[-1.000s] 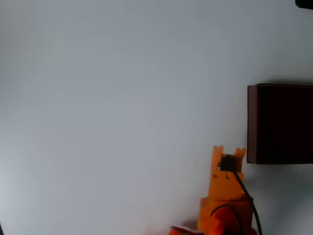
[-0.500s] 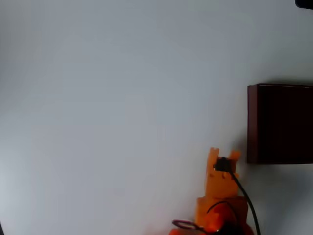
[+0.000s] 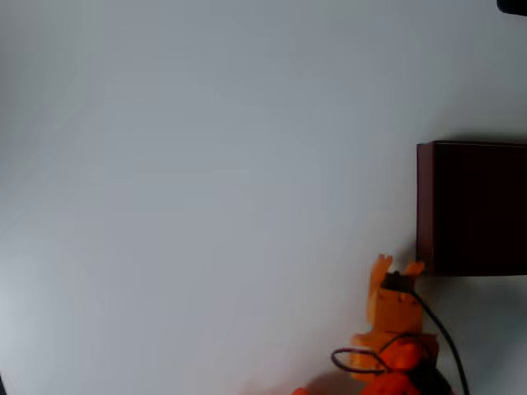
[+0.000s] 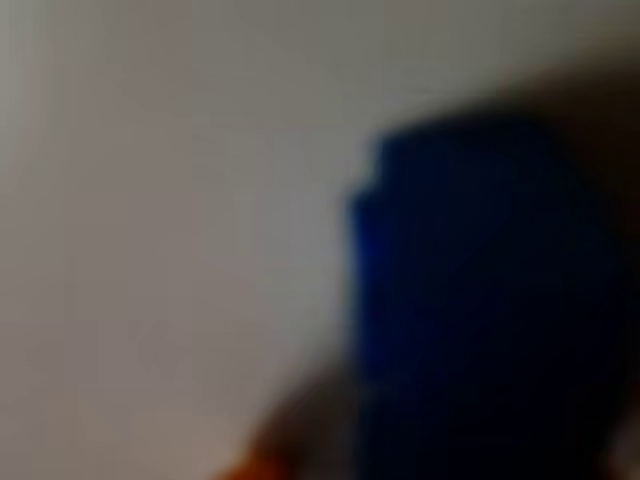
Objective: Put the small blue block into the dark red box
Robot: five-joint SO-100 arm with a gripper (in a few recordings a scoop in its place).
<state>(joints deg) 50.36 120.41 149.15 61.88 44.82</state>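
1. At the lower right of the overhead view, the orange pincer (image 3: 398, 267) sits just beside the near left corner of the dark red box (image 3: 471, 207). Its two orange tips point up the picture with a small gap between them. A black cable runs back from it along the arm.
2. The box stands on the pale desk (image 3: 206, 164), cut off by the right edge of the picture. Its inside is very dark, and nothing can be made out in it.
3. From above, no block can be made out between the tips. Whether the pincer is clamped on something cannot be told here.
4. Close to the lens in the wrist view, a large out-of-focus blue shape takes up the right half. This is judged to be the small blue block (image 4: 470, 300). An orange blur at the bottom edge is probably a finger.
5. The block being this close to the camera suggests it is held in the pincer. The blur leaves this unconfirmed.
6. Step in hand, by judgement: carry the block over the box wall and release it inside.
7. Procedure: raise the pincer until it clears the thin left wall, then move right in the overhead view until it is well within the dark opening.
8. Keep the grip firm during travel. Release only once the pincer is over the interior, not the rim.
9. Risk: at its present place the pincer is outside the wall, so an early release would drop the block on the desk.
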